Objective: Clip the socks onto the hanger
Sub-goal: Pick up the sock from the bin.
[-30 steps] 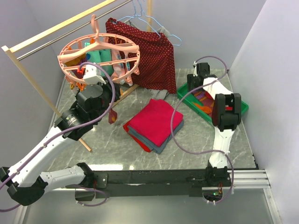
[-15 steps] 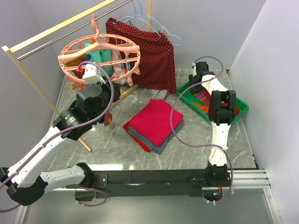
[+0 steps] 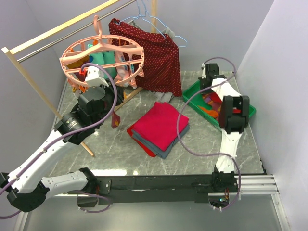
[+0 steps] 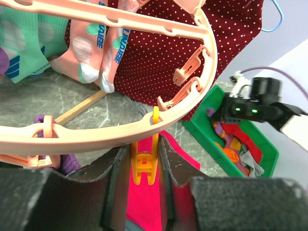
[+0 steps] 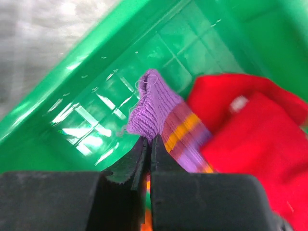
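The round pink hanger (image 3: 142,54) hangs from the wooden rail, and its ring (image 4: 96,135) crosses the left wrist view. My left gripper (image 4: 144,166) is shut on an orange clip (image 4: 144,163) that dangles from that ring. Mint (image 4: 19,43) and pink socks (image 4: 96,53) are clipped on the far side. In the green tray (image 5: 86,96) lie more socks. My right gripper (image 5: 148,144) is shut, pinching the cuff of a purple-striped sock (image 5: 154,108) beside a red sock (image 5: 250,130). The left wrist view also shows the right gripper (image 4: 214,113) low in the tray.
A folded red and grey cloth stack (image 3: 159,127) lies mid-table. A dark red dotted garment (image 3: 154,57) hangs behind on light-blue wire hangers (image 3: 149,19). The wooden rack (image 3: 57,31) stands at the left. The green tray (image 3: 190,98) sits at the right, near the side wall.
My right gripper has closed its jaws on the purple-striped sock's cuff in the tray, and its arm shifted slightly. The left gripper has stayed on the clip.
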`<state>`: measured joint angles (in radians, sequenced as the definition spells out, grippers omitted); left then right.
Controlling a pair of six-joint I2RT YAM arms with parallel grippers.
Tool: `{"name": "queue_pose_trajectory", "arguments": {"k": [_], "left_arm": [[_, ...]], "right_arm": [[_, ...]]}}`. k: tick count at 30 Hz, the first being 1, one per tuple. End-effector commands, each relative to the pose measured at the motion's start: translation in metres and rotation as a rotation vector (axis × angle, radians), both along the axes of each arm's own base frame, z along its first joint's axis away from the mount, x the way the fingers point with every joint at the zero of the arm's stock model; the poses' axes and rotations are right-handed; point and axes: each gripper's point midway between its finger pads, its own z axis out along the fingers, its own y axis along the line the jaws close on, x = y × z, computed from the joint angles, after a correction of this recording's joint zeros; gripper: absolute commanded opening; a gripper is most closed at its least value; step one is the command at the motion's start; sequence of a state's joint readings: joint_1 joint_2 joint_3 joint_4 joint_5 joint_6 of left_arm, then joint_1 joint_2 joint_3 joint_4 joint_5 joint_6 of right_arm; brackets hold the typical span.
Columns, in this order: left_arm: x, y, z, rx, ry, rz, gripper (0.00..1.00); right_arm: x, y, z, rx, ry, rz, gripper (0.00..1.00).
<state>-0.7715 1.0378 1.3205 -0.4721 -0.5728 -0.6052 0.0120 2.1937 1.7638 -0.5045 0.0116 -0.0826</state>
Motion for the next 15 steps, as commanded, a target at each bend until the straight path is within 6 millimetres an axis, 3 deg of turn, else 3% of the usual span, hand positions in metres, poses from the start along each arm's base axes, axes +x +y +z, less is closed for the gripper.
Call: {"name": "queue_pose_trajectory", "arguments": {"k": [1, 2, 4, 5, 10, 11, 13, 14, 15], "left_arm": [[-0.005, 0.001, 0.011, 0.003, -0.016, -0.026, 0.01], [-0.005, 0.001, 0.012, 0.004, -0.019, -0.027, 0.01], [-0.005, 0.001, 0.012, 0.005, -0.019, -0.026, 0.01], [-0.006, 0.002, 0.013, 0.003, -0.022, -0.024, 0.01], [-0.006, 0.002, 0.014, -0.004, -0.031, -0.026, 0.01], [-0.005, 0.002, 0.014, -0.004, -0.030, -0.024, 0.01], [-0.005, 0.001, 0.015, -0.005, -0.035, -0.024, 0.01], [-0.005, 0.001, 0.016, -0.005, -0.036, -0.026, 0.01], [-0.004, 0.000, 0.016, -0.005, -0.036, -0.028, 0.01]], "right_arm": [[0.011, -0.001, 0.124, 0.030, -0.312, -0.021, 0.00], [0.007, 0.005, 0.146, 0.063, -0.357, -0.005, 0.00], [0.002, 0.009, 0.159, 0.083, -0.394, 0.001, 0.00], [-0.003, 0.011, 0.175, 0.101, -0.427, 0.003, 0.00], [-0.023, 0.018, 0.203, 0.133, -0.496, 0.018, 0.00], [-0.030, 0.020, 0.222, 0.163, -0.535, 0.008, 0.00], [-0.040, 0.025, 0.234, 0.189, -0.574, 0.025, 0.00], [-0.050, 0.027, 0.256, 0.199, -0.625, 0.032, 0.00], [-0.054, 0.028, 0.263, 0.206, -0.649, 0.039, 0.00]]}}
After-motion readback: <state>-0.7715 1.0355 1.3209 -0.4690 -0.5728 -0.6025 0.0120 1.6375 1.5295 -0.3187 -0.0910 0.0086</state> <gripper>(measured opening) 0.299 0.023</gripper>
